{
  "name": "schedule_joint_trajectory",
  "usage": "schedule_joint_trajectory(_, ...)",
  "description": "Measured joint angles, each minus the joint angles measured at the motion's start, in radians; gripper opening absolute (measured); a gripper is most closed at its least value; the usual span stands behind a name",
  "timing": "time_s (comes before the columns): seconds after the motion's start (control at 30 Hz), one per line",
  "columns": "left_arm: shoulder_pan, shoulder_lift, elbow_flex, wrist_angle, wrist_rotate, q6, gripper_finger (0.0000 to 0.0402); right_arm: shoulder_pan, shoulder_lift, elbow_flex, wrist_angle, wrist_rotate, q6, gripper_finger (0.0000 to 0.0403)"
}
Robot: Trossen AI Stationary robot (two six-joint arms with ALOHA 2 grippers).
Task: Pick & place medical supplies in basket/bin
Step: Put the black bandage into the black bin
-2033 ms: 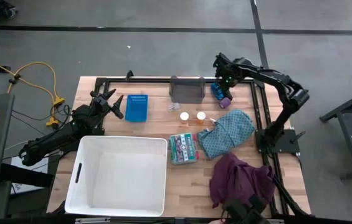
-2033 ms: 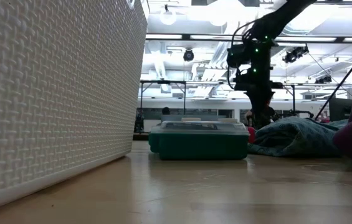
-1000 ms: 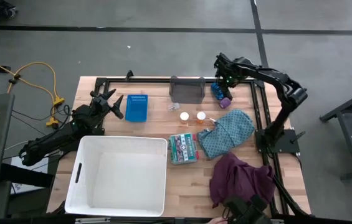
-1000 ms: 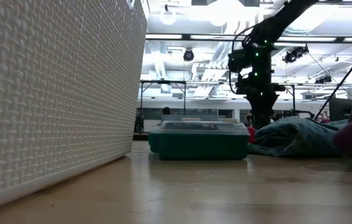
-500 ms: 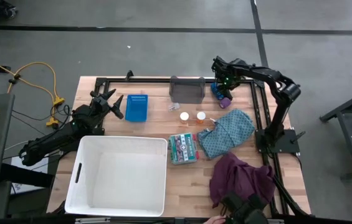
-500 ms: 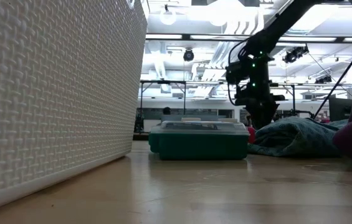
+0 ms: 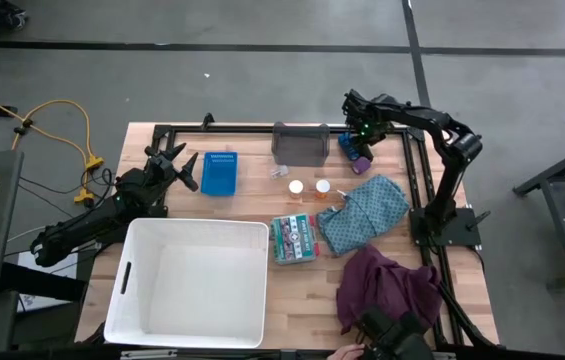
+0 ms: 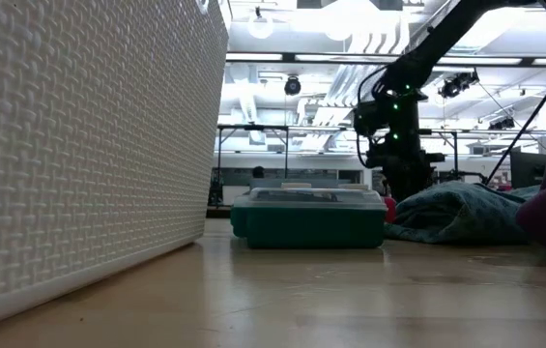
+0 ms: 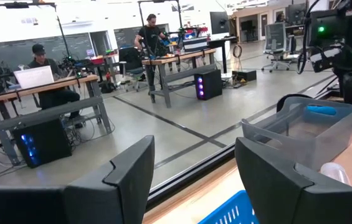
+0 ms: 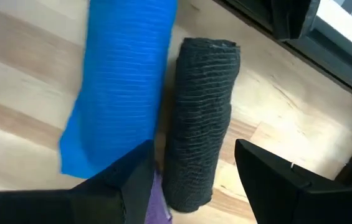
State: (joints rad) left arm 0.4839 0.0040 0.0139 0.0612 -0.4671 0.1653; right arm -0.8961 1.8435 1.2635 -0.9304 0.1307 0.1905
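The right hand (image 10: 191,165) hovers open over the rolls at the tabletop's far right corner — fingers straddling a dark roll (image 10: 200,118) lying against the small blue roll (image 10: 126,81), likely lining up a pick. The left hand (image 9: 194,168) waits open by the white bin (image 7: 192,285).

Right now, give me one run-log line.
right end effector: open over black roll, beside blue roll | left end effector: open, idle | bin: empty
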Motion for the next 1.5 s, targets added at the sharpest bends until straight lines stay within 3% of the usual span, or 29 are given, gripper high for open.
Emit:
schedule_joint_trajectory(0.47,0.0,0.0,0.0,0.0,-0.003,0.0,0.0216,-0.033,0.0,-0.116,0.188,-0.039,-0.022,0.0211)
schedule_joint_trajectory(0.93,0.0,0.0,0.0,0.0,-0.002,0.0,0.0216,-0.036,-0.001,-0.13,0.218,-0.057,-0.03,0.021)
schedule_joint_trajectory(1.33,0.0,0.0,0.0,0.0,-0.002,0.0,0.0216,-0.036,-0.001,-0.13,0.213,-0.051,-0.018,0.013)
schedule_joint_trajectory(1.5,0.0,0.0,0.0,0.0,0.001,0.0,0.0216,-0.036,-0.001,-0.13,0.211,-0.051,-0.005,0.0117)
